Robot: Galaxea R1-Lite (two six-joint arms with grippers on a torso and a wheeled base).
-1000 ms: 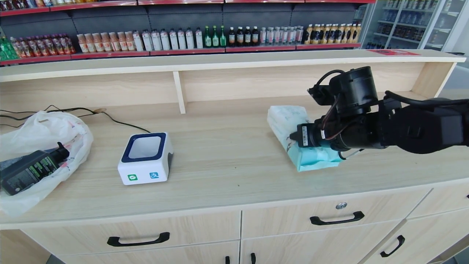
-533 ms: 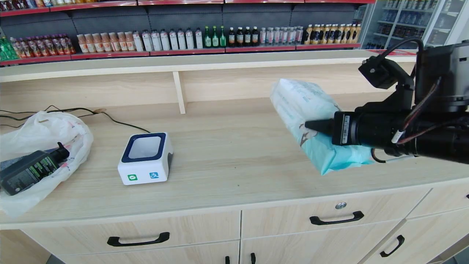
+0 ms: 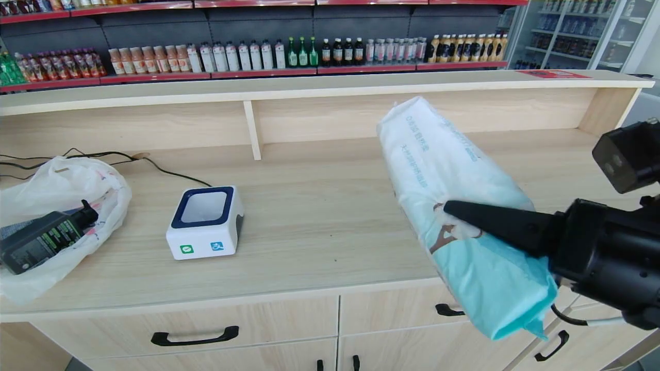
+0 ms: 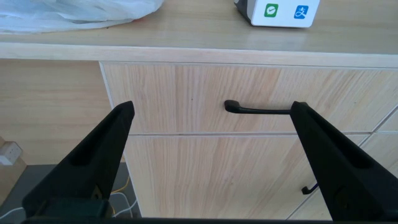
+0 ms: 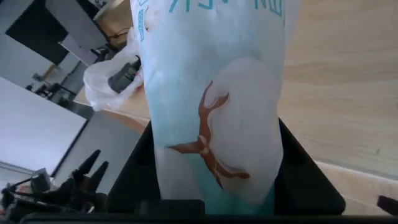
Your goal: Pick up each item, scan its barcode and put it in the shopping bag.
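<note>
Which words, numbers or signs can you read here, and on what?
On the soft pack: teal print, too blurred to read.
On the scanner: two small picture signs, no words.
On the dark bottle: label too small.
On the shelf bottles: labels too small.

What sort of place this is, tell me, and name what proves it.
Most likely a convenience store checkout: shelves of bottled drinks behind, a barcode scanner on the wooden counter, and a plastic shopping bag lying on it.
</note>
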